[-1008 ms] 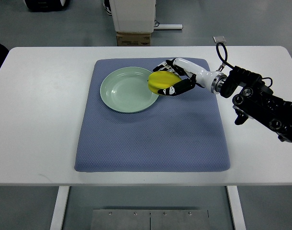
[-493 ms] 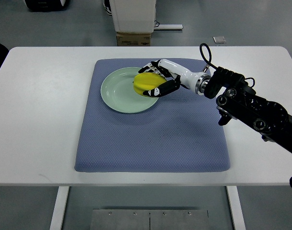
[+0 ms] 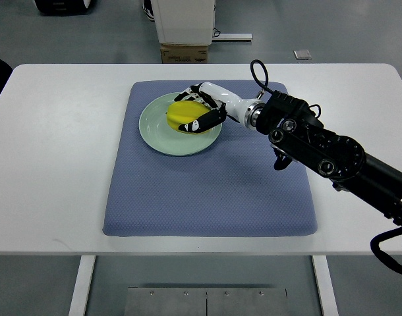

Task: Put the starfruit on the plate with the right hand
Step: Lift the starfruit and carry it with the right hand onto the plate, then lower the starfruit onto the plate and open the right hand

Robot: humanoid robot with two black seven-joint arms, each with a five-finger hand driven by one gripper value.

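My right hand (image 3: 196, 110) reaches in from the right and is shut on a yellow starfruit (image 3: 182, 114). Hand and fruit are over the right half of the pale green plate (image 3: 156, 131), which lies on the upper left part of the blue mat (image 3: 207, 184). I cannot tell whether the fruit touches the plate. The black forearm (image 3: 319, 148) runs diagonally across the mat's right side. No left arm shows.
The mat lies on a white table (image 3: 49, 164). Beyond the table's far edge stand a white cabinet (image 3: 183, 20) and a cardboard box (image 3: 184, 53) on the grey floor.
My right hand has carried the starfruit leftward, from the plate's right rim to over the plate's right half. The arm has stretched further across the mat.
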